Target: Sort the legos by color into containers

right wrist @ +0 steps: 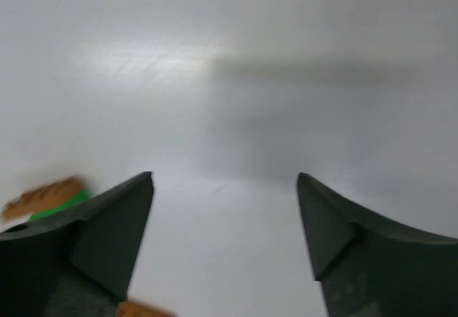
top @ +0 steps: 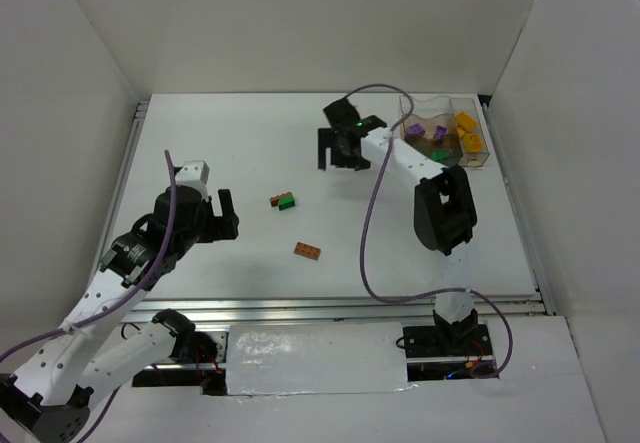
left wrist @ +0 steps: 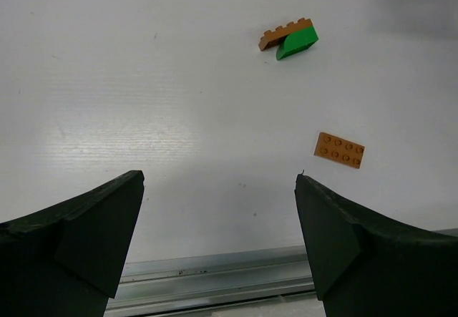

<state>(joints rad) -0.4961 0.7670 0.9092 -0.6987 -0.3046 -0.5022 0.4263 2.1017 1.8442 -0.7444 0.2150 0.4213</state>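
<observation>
A reddish-brown brick stacked with a green one point(top: 283, 201) lies mid-table, and a flat reddish-brown brick point(top: 307, 251) lies nearer the front. Both show in the left wrist view, the stacked pair point(left wrist: 288, 38) and the flat brick point(left wrist: 339, 149). The clear container point(top: 478, 153) at the back right holds purple, yellow-orange and green bricks. My left gripper point(top: 230, 215) is open and empty, left of the loose bricks point(left wrist: 220, 181). My right gripper point(top: 336, 158) is open and empty, between the container and the stacked pair, which is blurred at the left of its view point(right wrist: 46, 197).
White walls close in the table on the left, back and right. A metal rail point(left wrist: 215, 274) runs along the table's front edge. The right arm's purple cable point(top: 368, 233) loops over the table right of the flat brick.
</observation>
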